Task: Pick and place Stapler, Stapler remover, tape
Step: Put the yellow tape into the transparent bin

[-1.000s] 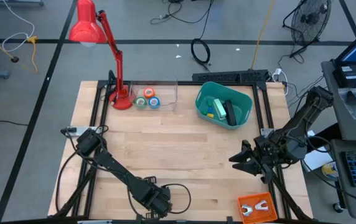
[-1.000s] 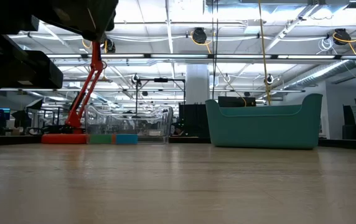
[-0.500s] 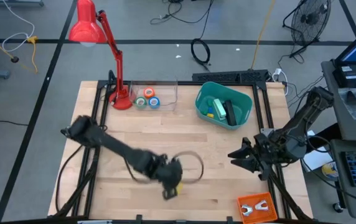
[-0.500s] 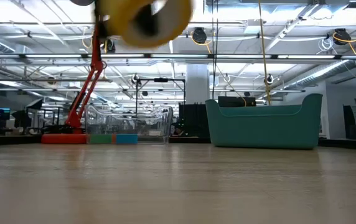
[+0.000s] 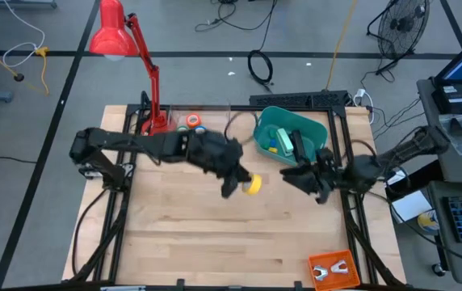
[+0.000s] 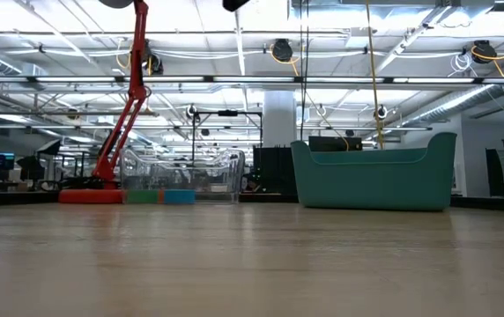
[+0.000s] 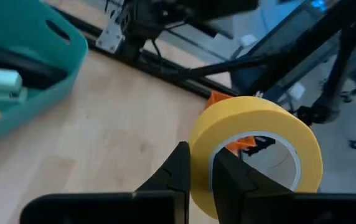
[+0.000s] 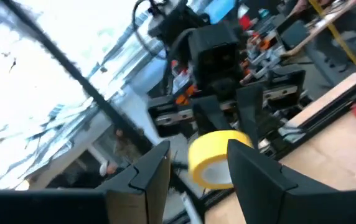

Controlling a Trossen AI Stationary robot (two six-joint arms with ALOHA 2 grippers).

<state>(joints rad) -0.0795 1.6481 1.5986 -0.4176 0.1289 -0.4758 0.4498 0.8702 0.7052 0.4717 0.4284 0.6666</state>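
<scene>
My left gripper hangs above the table's middle, shut on a yellow tape roll, just left of the teal bin. In the bin lies the black stapler among small coloured pieces. My right gripper stands open in the air just right of the roll and faces it. In the right wrist view the roll shows beyond its spread fingers. Orange and blue tape rolls sit by the lamp's base. An orange tray with two small grey-white pieces in it lies at the near right corner. My left gripper pinches the yellow roll's wall, with one finger outside the ring and the other in its hole. The fingers slant down from the table's left. The roll stands on edge beyond the fingertips, lifted clear of the table.
A red desk lamp stands at the far left corner beside a clear box. Bare wood spreads over the near half of the table. Black frame rails run along both sides.
My left gripper has risen from the table's near edge with the yellow roll, swung toward the far right and the teal bin, and tipped from pointing down to nearer level. My right gripper has swung toward the table's middle and far edge, still open.
</scene>
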